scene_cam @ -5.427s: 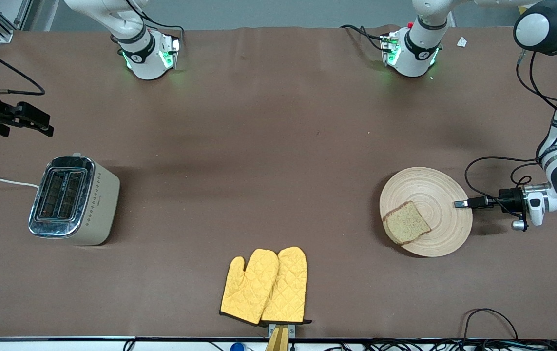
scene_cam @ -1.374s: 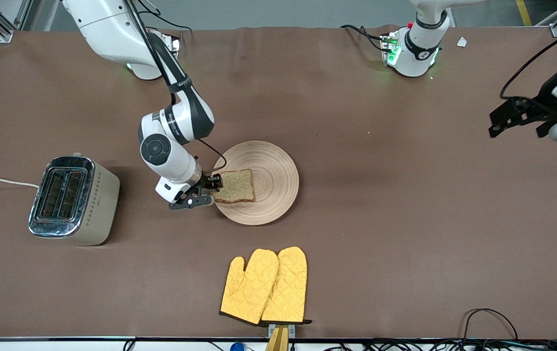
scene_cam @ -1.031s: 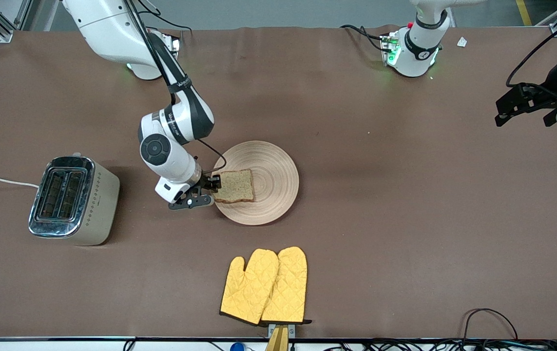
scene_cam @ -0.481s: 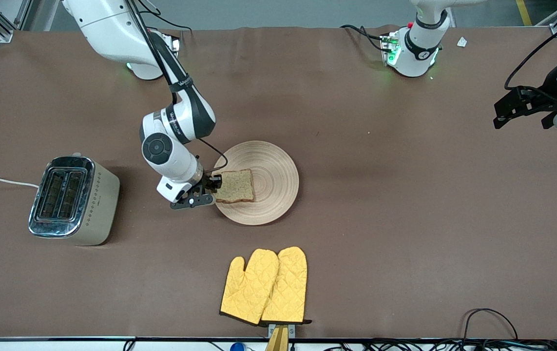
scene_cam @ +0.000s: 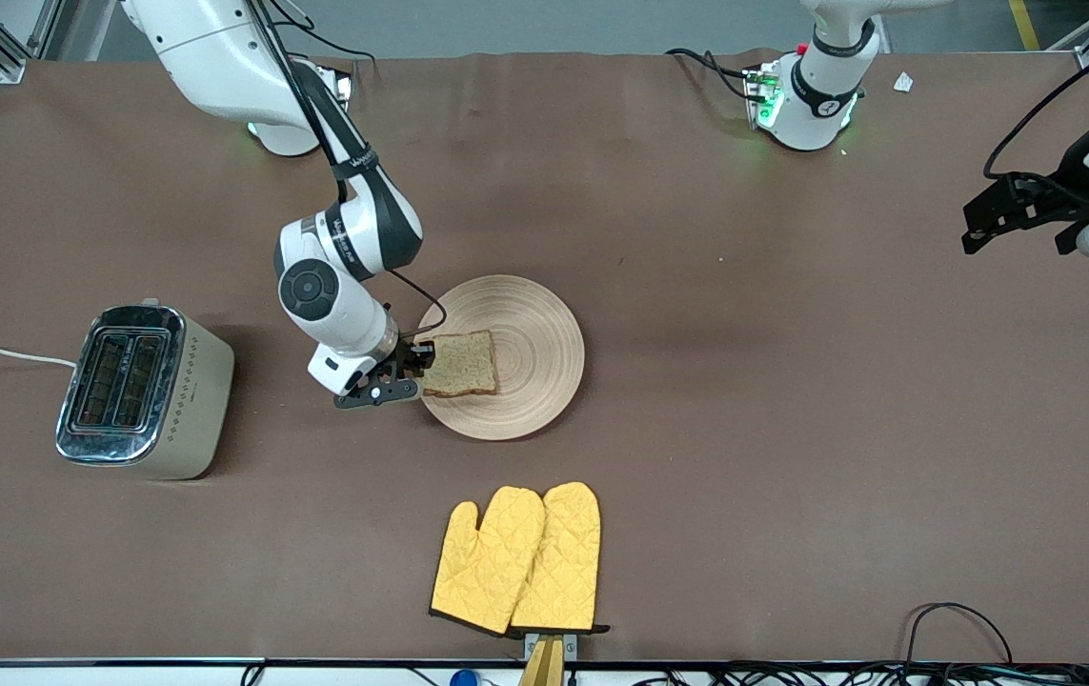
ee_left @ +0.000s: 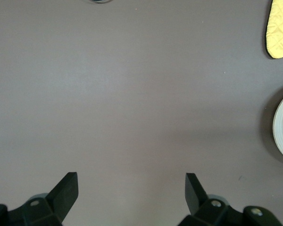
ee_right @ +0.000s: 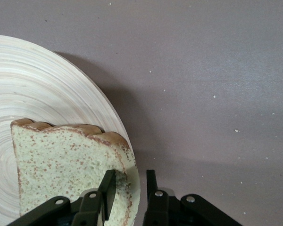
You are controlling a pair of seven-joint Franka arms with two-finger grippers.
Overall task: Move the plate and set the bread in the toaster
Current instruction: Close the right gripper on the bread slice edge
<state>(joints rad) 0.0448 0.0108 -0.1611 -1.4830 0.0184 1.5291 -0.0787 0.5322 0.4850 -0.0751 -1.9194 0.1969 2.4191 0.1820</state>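
Observation:
The pale wooden plate [scene_cam: 536,322] lies mid-table, and the brown bread slice [scene_cam: 461,364] rests on its part toward the right arm's end. My right gripper [scene_cam: 418,362] is low at that rim. In the right wrist view its fingers [ee_right: 129,178] stand narrowly apart, astride the bread's crust edge [ee_right: 61,160] and the plate rim [ee_right: 37,84]. One finger lies on the bread, and a small gap shows beside the other. The cream toaster [scene_cam: 144,391] stands toward the right arm's end. My left gripper [scene_cam: 982,217] waits, open and empty [ee_left: 132,181], in the air over its end.
A pair of yellow oven mitts [scene_cam: 517,557] lies near the table's front edge, nearer the camera than the plate, and shows in the left wrist view [ee_left: 280,28]. The toaster's white cord [scene_cam: 1,353] runs off the table's end. Cables hang along the front edge.
Since 5.4 s ago the plate with the bread has gone from the left arm's end to mid-table and the left arm has drawn back. Over the last second the right gripper has only shifted slightly.

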